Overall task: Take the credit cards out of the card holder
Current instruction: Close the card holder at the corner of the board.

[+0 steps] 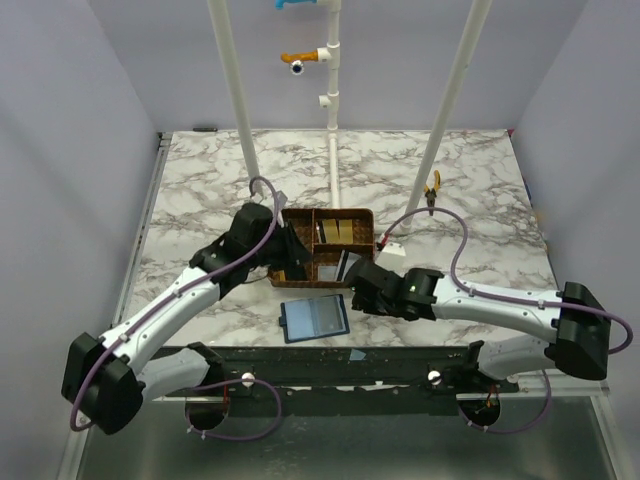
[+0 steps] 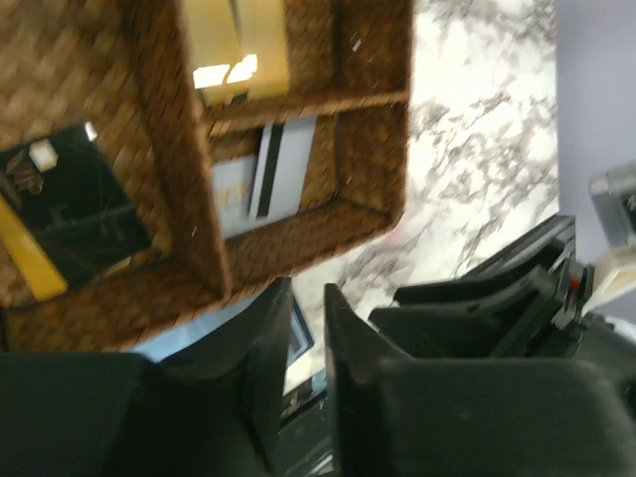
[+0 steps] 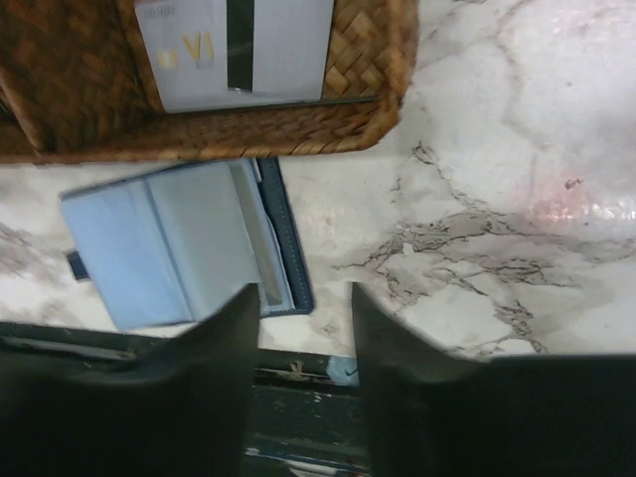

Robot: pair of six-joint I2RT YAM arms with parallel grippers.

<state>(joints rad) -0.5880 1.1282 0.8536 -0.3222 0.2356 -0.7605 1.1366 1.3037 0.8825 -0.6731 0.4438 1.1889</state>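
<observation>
The navy card holder (image 1: 315, 319) lies open on the marble near the front edge, its pale blue pockets (image 3: 169, 248) facing up. Credit cards lie in the brown wicker tray (image 1: 368, 238): a gold card (image 2: 238, 45), a grey card with a black stripe (image 2: 263, 174) (image 3: 234, 50), and a dark card with a yellow edge (image 2: 70, 214). My left gripper (image 2: 306, 290) hovers at the tray's front left (image 1: 290, 264), its jaws a narrow gap apart and empty. My right gripper (image 3: 304, 293) hangs open and empty just right of the holder, by the tray's front (image 1: 353, 276).
White frame poles (image 1: 333, 150) rise from the back of the table. An orange-handled tool (image 1: 433, 190) lies at the back right. The table's dark front rail (image 3: 298, 383) runs just below the holder. A small white part of my right arm sits right of the tray.
</observation>
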